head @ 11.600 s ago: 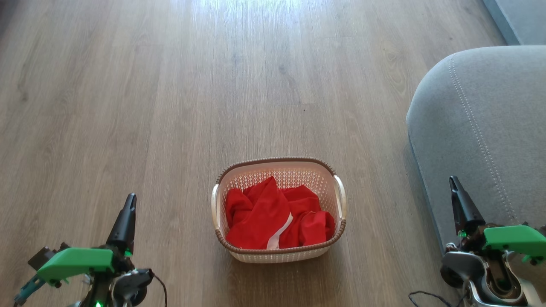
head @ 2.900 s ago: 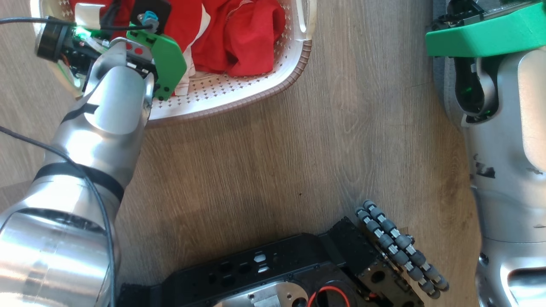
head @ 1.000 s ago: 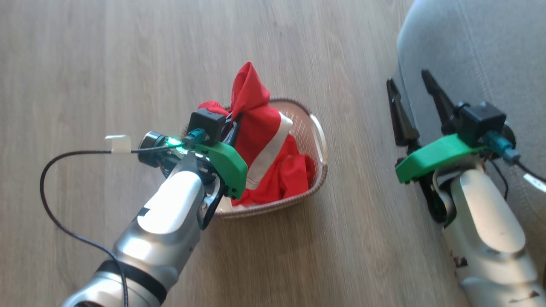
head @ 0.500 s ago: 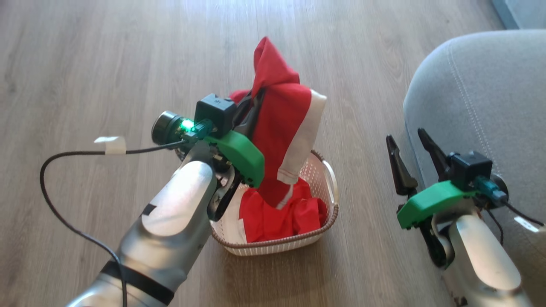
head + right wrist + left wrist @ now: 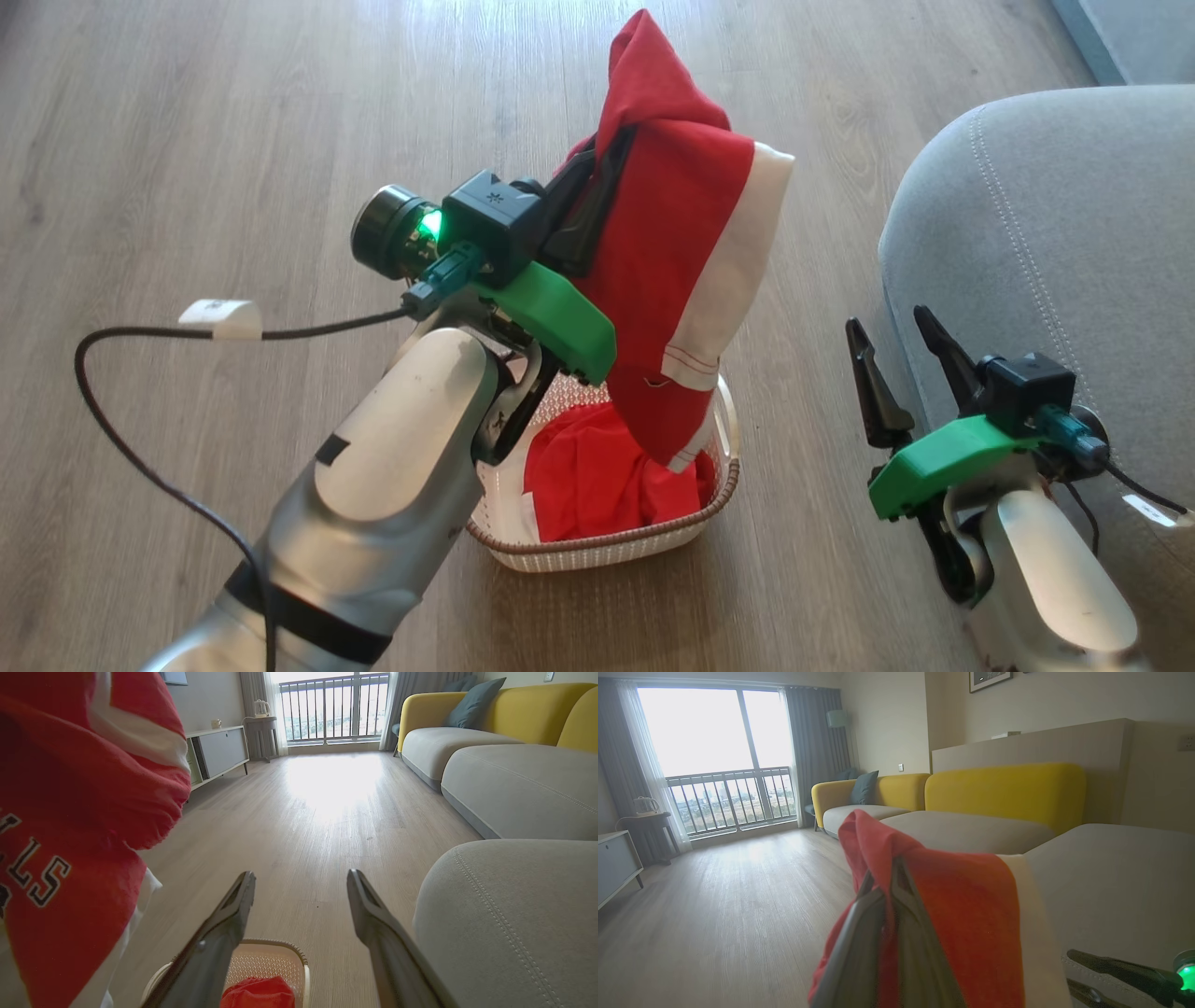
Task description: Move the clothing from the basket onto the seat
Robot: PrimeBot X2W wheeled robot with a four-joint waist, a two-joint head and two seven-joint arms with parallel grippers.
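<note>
My left gripper (image 5: 611,154) is shut on a red garment with a broad white stripe (image 5: 686,271), which hangs from it high above the basket (image 5: 597,551); in the left wrist view its dark fingers (image 5: 878,933) pinch the red cloth (image 5: 966,914). More red clothing (image 5: 597,476) lies in the cream basket on the floor. My right gripper (image 5: 892,331) stands open and empty to the basket's right, beside the grey seat (image 5: 1055,243). From the right wrist, the lifted garment (image 5: 70,826) hangs at the left, the basket (image 5: 266,963) lies low in the middle and the seat (image 5: 514,914) spreads right.
Wooden floor (image 5: 233,121) surrounds the basket. A black cable (image 5: 140,411) trails from my left wrist. Further grey sofa cushions with yellow backs (image 5: 1004,793) run along the wall. A low cabinet (image 5: 217,751) and a side table stand near the balcony window.
My left gripper has risen with the striped garment, lifting it until only its lower tip hangs at the basket's rim. The head camera has shifted. My right gripper stays open beside the seat.
</note>
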